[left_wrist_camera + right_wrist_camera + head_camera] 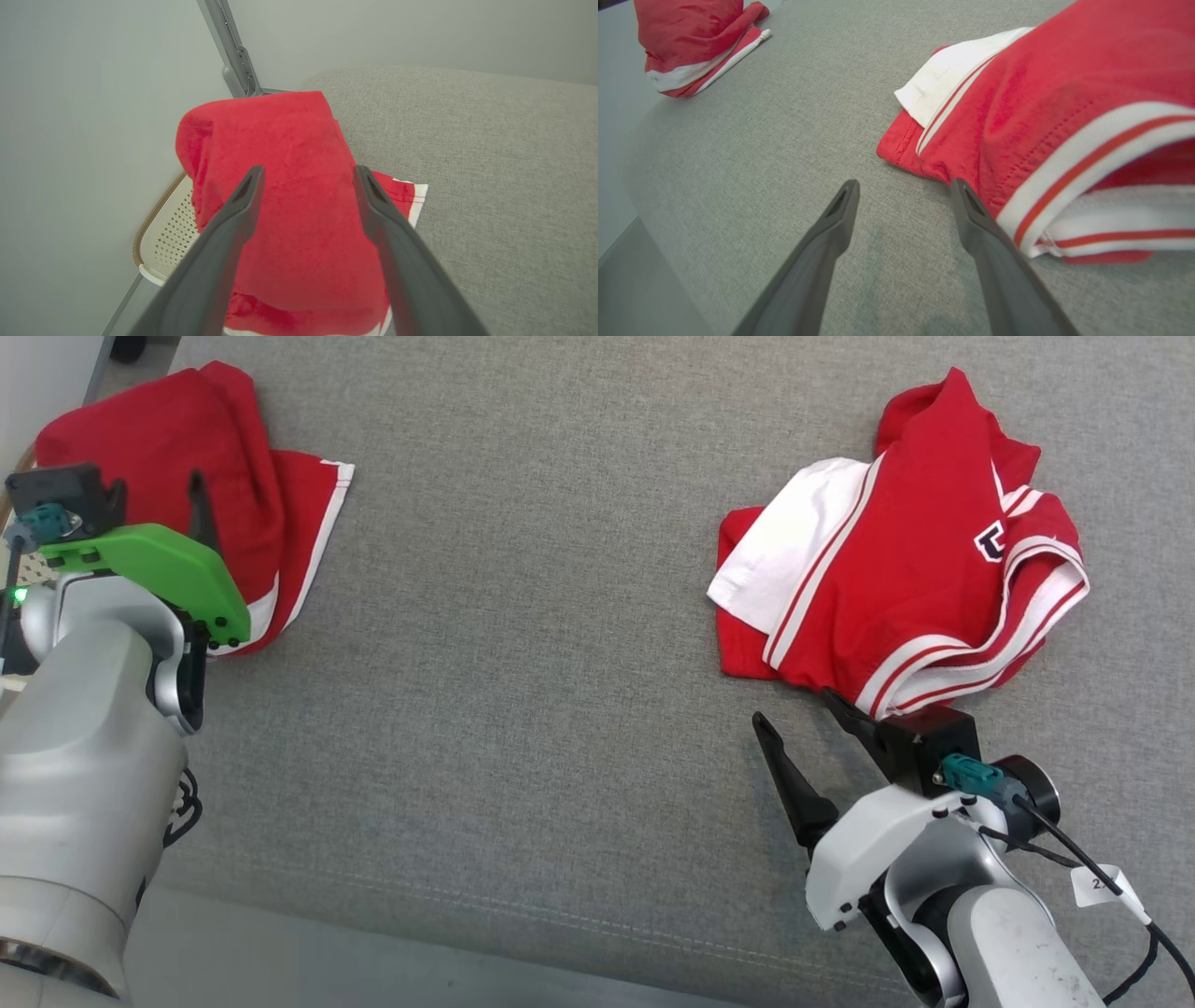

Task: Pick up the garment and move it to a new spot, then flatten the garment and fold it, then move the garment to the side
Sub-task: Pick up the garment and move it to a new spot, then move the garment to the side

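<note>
- Two long dark fingers of the right gripper stand spread apart and hold nothing. They are low over the grey fabric surface, and one finger lies right against the near striped hem of the striped garment.
- A white tag hangs on that arm's cable. It starts with a "2", and the rest cannot be read.
- The striped garment lies crumpled on the right side of the surface, red with white panels and red-and-white bands.
- It carries a dark letter edged in white, half tucked into a fold and not legible.
- The left gripper is also released, its fingers parted over the plain red garment.
- That garment, white-trimmed, sits well apart at the far left edge of the surface.
- It drapes partly over a cream perforated basket with a brown rim, and the basket's contents cannot be made out.
</note>
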You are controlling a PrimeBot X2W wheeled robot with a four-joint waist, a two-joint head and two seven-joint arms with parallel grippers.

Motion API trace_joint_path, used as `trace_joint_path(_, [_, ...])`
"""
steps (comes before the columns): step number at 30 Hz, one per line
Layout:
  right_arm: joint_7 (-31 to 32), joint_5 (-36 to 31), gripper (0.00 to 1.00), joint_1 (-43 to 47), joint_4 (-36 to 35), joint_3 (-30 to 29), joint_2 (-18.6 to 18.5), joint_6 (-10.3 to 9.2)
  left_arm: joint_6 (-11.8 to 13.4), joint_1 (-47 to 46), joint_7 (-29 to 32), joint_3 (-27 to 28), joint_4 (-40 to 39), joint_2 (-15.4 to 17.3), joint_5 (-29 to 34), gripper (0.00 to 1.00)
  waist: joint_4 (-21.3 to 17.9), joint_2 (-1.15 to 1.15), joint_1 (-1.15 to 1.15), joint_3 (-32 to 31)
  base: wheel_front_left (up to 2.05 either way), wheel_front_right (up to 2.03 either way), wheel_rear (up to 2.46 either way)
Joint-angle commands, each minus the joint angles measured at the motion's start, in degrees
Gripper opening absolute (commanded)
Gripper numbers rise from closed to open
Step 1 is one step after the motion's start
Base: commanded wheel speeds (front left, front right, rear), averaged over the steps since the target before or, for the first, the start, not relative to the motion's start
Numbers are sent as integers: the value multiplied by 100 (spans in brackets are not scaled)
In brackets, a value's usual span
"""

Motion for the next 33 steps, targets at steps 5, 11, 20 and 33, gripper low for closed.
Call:
trace_joint_path(5, [-74,109,100,24,64,34,-23,0,-185,-270,-84,-125,66,-123,140,100,94,0,0,-230,0,0,0])
trace_joint_path(11, [-337,444,100,3,349,114,-24,0,-649,-570,-98,-434,-291,-412,364,100,19,0,0,-710,0,0,0])
trace_joint_path(20, [-587,632,100,43,620,-73,-25,0,-949,-505,344,-578,-694,-1069,145,100,-460,0,0,-1038,0,0,0])
trace_joint_path(33, [-680,599,100,-78,598,-473,-22,0,-994,-211,1324,-1351,-1145,-1585,308,100,-1335,0,0,-918,0,0,0])
